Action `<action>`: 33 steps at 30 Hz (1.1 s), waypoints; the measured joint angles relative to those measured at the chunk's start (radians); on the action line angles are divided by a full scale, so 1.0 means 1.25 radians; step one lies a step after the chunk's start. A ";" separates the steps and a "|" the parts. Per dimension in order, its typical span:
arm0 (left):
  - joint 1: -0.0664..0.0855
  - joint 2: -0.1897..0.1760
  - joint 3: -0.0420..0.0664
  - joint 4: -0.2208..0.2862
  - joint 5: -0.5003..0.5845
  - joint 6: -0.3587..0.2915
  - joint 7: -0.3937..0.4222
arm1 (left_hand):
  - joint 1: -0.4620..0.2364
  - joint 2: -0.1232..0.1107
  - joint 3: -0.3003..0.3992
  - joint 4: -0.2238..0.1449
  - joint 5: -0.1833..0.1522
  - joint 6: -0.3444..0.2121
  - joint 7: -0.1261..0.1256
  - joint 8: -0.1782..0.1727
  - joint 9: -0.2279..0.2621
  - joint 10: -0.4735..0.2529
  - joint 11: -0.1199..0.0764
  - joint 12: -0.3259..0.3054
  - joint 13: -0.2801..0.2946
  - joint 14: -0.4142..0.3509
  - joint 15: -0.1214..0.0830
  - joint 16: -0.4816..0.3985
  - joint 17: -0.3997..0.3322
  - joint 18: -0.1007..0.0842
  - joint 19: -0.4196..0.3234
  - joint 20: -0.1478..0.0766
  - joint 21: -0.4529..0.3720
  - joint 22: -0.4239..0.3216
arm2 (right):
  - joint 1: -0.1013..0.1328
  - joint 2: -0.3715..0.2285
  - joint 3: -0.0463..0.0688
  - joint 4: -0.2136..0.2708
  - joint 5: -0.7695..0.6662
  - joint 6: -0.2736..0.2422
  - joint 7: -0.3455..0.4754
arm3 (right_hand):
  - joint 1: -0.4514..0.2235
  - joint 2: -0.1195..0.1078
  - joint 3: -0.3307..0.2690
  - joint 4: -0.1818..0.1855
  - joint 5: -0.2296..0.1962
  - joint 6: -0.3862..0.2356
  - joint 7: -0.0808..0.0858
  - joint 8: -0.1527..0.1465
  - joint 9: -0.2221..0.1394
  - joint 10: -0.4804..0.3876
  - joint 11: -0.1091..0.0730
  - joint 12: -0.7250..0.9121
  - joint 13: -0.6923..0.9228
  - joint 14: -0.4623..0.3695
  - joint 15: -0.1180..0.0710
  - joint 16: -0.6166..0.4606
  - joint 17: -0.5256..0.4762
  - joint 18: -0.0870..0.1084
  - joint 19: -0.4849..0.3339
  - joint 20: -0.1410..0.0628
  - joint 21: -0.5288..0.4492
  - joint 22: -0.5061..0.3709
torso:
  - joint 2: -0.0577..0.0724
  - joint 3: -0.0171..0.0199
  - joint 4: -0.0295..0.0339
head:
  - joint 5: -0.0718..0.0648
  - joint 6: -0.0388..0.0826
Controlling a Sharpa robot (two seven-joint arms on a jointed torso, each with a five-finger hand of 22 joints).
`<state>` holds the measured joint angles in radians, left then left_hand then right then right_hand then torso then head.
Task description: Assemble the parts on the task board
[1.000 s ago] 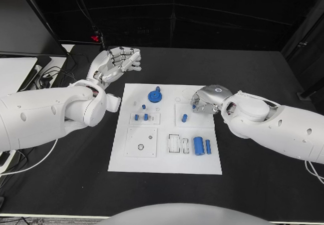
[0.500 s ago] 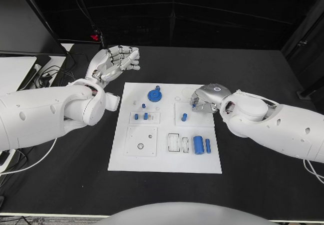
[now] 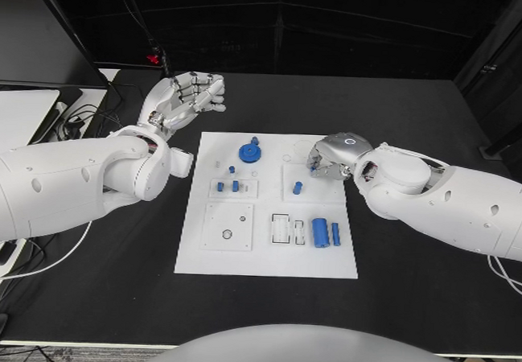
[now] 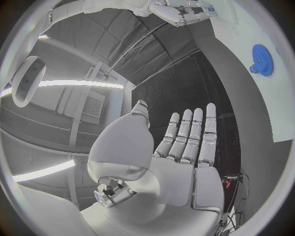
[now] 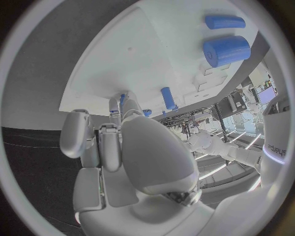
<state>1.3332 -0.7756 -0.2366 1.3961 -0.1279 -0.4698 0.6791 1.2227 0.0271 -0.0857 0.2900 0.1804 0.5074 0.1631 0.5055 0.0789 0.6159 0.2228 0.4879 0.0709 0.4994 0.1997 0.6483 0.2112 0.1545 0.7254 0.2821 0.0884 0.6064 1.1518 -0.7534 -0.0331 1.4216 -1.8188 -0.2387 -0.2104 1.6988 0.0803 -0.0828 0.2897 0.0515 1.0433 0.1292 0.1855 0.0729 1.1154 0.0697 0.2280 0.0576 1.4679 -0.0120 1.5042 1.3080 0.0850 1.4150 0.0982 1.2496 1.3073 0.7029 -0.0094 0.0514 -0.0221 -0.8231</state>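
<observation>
The white task board [image 3: 267,254] lies in the middle of the black counter [image 3: 418,301], its long sides running from the near edge toward the far edge. On it, a blue gear [image 3: 251,154] sits toward the far end, left of the midline. Nearer, two small blue pegs [image 3: 227,185] stand in a raised white rectangle on the left half, with a third just beyond it, and one short blue peg [image 3: 295,186] stands in a larger white plate on the right half. Close to the board's right edge, a thick blue cylinder [image 3: 319,233] lies beside a thinner blue rod [image 3: 334,236], the two side by side with their lengths along the board; just left of them are small outlined slots. A white square with a dark ring marked on it [image 3: 228,226] occupies the near left part. The left hand [image 3: 186,100] is held up off the board, over the counter beyond the board's far left corner; its wrist view shows the palm [image 4: 178,162] flat, fingers straight and close together, holding nothing. The right hand [image 3: 332,158] hangs over the far right part of the board, just beyond the short blue peg. From its wrist view the fingers [image 5: 98,147] are curled in toward the board, and I cannot tell whether anything is pinched at their tips.
</observation>
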 measured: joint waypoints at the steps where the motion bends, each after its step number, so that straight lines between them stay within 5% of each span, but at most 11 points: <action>1: 0.000 0.000 0.000 0.000 0.000 0.000 0.000 | 0.000 0.000 0.000 0.000 0.000 0.000 0.000 0.000 0.000 0.000 0.000 0.000 0.000 0.000 0.000 0.000 0.000 0.000 0.001 0.001 0.000 0.000 | 0.000 0.000 0.000 0.000 -0.001 0.000 -0.001 | 0.000 0.000 0.002 0.002 0.000 0.005 -0.001 0.000 0.000 0.006 -0.003 -0.003 0.000 -0.002 -0.002 0.000 0.000 0.000 0.000 0.000 0.000 0.000 | 0.000 0.0001 0.0000 | 0.000 0.000; 33: 0.000 0.000 0.000 -0.002 0.001 -0.002 0.000 | 0.011 0.010 -0.008 0.000 0.008 0.000 0.000 0.010 -0.001 0.000 0.000 0.012 -0.001 0.000 0.000 0.009 -0.008 0.000 0.006 0.000 0.003 -0.001 | -0.007 -0.016 -0.004 0.020 -0.025 -0.052 -0.008 | 0.010 -0.011 0.036 -0.001 -0.005 0.058 -0.010 -0.001 0.000 0.078 -0.010 -0.063 0.003 -0.002 -0.002 -0.006 0.000 0.000 0.003 -0.009 -0.008 0.000 | 0.000 0.0001 0.0000 | 0.000 -0.001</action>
<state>1.3332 -0.7758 -0.2366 1.3941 -0.1273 -0.4724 0.6791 1.2360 0.0401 -0.0960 0.2896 0.1909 0.5073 0.1630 0.5182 0.0780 0.6160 0.2228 0.5024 0.0702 0.4994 0.1997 0.6599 0.2012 0.1543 0.7324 0.2822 0.0923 0.6055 1.1433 -0.7739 -0.0380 1.4460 -1.8501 -0.3042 -0.2202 1.7114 0.0663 -0.0380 0.2886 0.0453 1.1153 0.1168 0.1836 0.0728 1.2134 0.0572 0.1497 0.0608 1.4651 -0.0147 1.4963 1.3077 0.0851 1.4183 0.0874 1.2399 1.3073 0.7029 -0.0093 0.0514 -0.0224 -0.8246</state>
